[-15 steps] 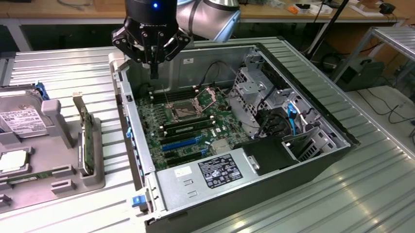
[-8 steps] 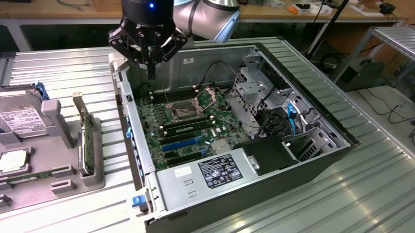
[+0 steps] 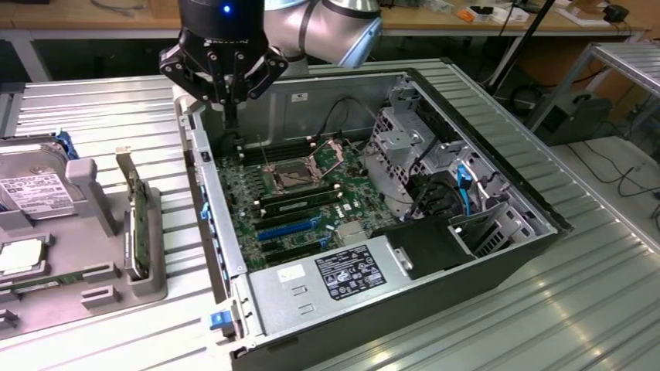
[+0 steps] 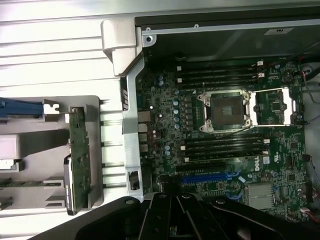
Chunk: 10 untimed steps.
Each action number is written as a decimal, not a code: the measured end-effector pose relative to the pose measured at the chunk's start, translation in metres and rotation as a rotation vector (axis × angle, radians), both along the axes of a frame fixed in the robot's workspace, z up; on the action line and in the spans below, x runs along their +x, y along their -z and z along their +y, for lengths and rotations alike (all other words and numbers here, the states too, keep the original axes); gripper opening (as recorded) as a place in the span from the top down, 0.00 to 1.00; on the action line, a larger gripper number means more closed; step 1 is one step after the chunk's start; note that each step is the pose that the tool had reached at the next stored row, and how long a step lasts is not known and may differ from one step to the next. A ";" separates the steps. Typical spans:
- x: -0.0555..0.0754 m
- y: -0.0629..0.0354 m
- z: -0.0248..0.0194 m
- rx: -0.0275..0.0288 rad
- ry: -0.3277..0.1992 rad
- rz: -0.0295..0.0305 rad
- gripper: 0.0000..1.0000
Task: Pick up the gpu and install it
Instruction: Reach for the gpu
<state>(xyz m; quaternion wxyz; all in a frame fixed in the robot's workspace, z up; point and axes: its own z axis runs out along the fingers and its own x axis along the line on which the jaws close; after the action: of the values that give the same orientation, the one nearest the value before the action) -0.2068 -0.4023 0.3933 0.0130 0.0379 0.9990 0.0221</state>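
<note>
Item 1, gripper (image 3: 229, 112): black, on the silver arm, hanging above the far corner of the open computer case (image 3: 484, 116). Its fingers are pressing together into one point and gripping nothing. In the wrist view the gripper (image 4: 172, 217) is showing as a dark mass over the motherboard's (image 4: 165, 125) near edge.

Item 2, gpu (image 3: 134, 224): standing on edge in a slot of the grey holder (image 3: 103, 297), to the exterior view's left of the case and well apart from the gripper. Nothing is touching it but the holder. The wrist view is showing the gpu (image 4: 80, 150) as a narrow green strip with a dark rounded part at one end.

Item 3, hard drive (image 3: 31, 193): silver with a white label, lying in the same holder, further toward the exterior view's left than the gpu.

Item 4, computer case: lying on its side with the side panel off, resting on the ribbed metal table (image 3: 577, 309).

Item 5, motherboard (image 3: 299, 201): lying exposed inside the case. The CPU socket (image 3: 294, 176) (image 4: 223, 112) is sitting open, with black memory slots on either side. A blue expansion slot (image 3: 289, 228) (image 4: 207, 176) is lying unoccupied between the socket and the labelled power supply (image 3: 351, 274).

Item 6, blue cables (image 3: 464, 193): hanging among the drive bays on the case's side toward the exterior view's right.
</note>
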 end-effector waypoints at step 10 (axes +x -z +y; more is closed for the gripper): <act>-0.014 0.0000 -0.0009 -0.0001 0.000 0.0000 0.90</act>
<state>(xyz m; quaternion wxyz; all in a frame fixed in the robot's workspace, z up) -0.2205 -0.4032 0.3933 0.0130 0.0378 0.9990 0.0221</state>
